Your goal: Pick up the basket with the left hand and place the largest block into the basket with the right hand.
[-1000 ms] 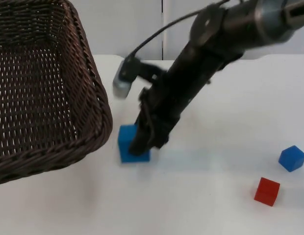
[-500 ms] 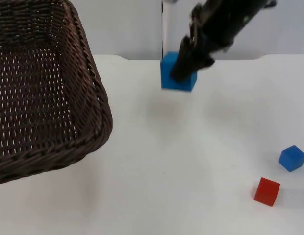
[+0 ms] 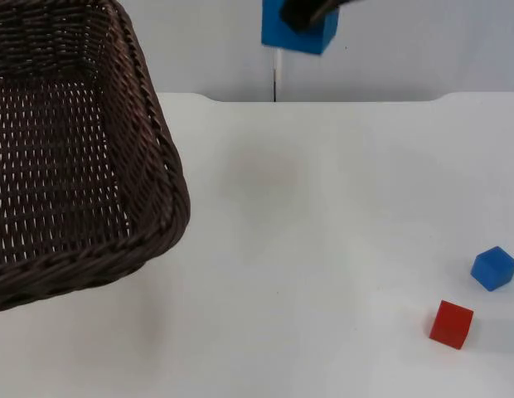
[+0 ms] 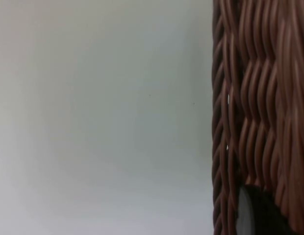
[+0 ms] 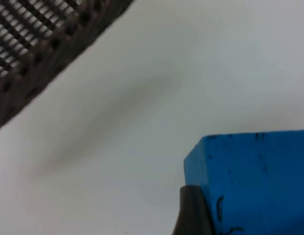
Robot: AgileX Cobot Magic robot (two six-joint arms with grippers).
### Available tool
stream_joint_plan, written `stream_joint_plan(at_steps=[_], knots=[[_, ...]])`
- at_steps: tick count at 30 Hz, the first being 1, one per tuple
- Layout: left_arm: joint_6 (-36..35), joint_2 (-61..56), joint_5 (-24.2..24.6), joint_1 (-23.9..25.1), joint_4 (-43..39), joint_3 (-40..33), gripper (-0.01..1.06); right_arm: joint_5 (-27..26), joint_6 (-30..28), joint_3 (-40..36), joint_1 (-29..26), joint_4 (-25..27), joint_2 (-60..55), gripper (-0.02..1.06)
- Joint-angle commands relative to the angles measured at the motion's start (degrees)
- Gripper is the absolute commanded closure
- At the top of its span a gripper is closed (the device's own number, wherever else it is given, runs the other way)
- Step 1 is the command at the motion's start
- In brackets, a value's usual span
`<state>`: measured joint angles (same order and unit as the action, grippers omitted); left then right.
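Large blue block (image 3: 298, 29) aloft (table (image 3: 323, 207) open)

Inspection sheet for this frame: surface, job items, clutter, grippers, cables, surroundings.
Surface: white table, a faint shadow near its middle.
Job's things: wicker basket held off the table at the left; large blue block raised high above the table's far edge.
Clutter: small blue block and small red block, apart, near the right edge.
Grippers: right gripper shut on the large blue block; left gripper at the basket's rim.
Cables: nothing seen.
Surroundings: grey partition wall.
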<state>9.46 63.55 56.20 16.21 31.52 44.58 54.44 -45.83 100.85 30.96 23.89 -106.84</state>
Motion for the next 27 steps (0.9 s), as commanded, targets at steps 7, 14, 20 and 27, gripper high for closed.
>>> stream_joint_plan(at_steps=[7,14,20,27], knots=[[-0.22,-0.58,-0.64,0.16,2.12,-0.08,1.05,1.38,0.37,0.05,4.43,0.14,4.25,1.05],[-0.22,-0.58,-0.57,0.16,2.12,-0.08,1.05,1.84,0.37,0.05,9.08,-0.11,4.48,1.05],[-0.22,-0.58,-0.57,0.16,2.12,-0.08,1.05,1.33,0.37,0.05,13.23,-0.19,4.48,1.05],[-0.22,-0.58,-0.34,0.16,2.12,-0.08,1.05,-4.17,0.19,0.05,17.51,-0.24,4.48,1.05]])
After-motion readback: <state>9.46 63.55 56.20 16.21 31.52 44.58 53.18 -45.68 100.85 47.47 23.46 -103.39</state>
